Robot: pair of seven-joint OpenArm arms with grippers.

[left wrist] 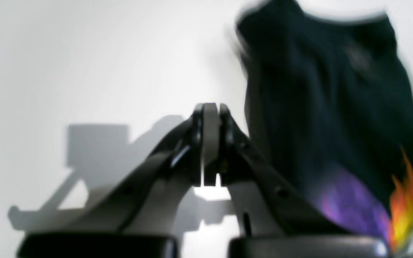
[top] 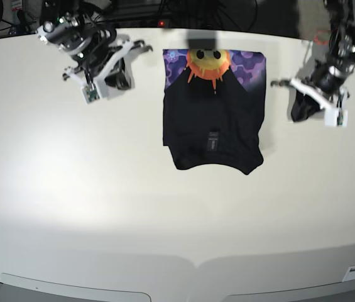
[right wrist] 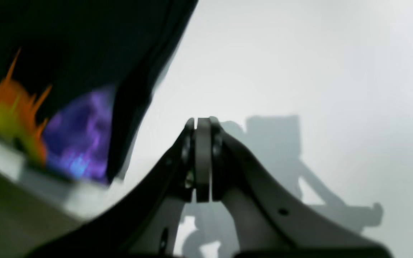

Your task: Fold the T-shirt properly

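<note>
White table (top: pixel 70 189) under rig. I see T-shirt (top: pixel 213 113) lying folded near table's far edge, sun print (top: pixel 208 63) showing at far end. Left gripper (left wrist: pixel 210 143) just beside T-shirt, fingers pressed together, holding nothing. Right gripper (right wrist: pixel 202 157) on T-shirt's other side, apart from it, likewise pressed together, empty.

Cloth and surface finishes.
Matt black cloth T-shirt (top: pixel 213 123) with bright printed sun (top: pixel 208 63); smooth, matt white table (top: pixel 102 189).
</note>
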